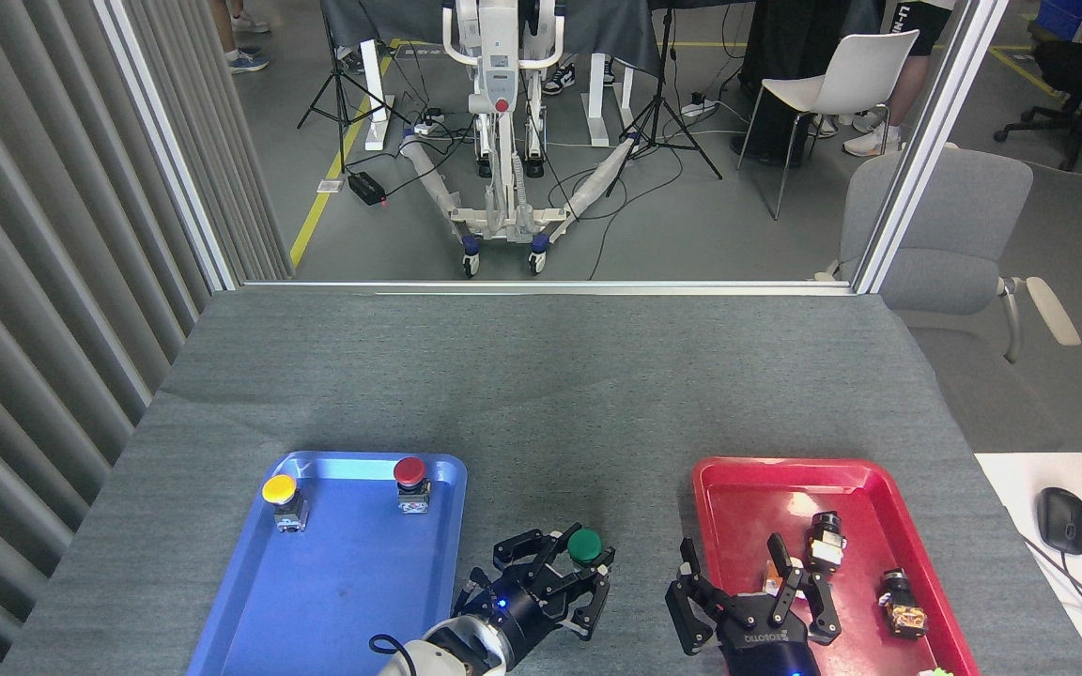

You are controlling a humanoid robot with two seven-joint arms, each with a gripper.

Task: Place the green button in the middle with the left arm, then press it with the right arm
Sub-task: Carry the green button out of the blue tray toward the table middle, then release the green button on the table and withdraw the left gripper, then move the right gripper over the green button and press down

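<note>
The green button (584, 546) sits between the fingers of my left gripper (567, 575), which is opening around it over the grey cloth of the middle (635, 526), between the two trays. Whether the button's base touches the cloth I cannot tell. The button's green cap faces up at the gripper's far end. My right gripper (749, 591) stands open at the near left edge of the red tray (748, 474), its fingers spread with nothing between them, a short way right of the button.
The blue tray (334, 601) on the left holds a yellow-capped button (280, 498) and a red-capped button (409, 479). Several small parts lie in the red tray. A computer mouse (1064, 519) sits on a white desk at the right.
</note>
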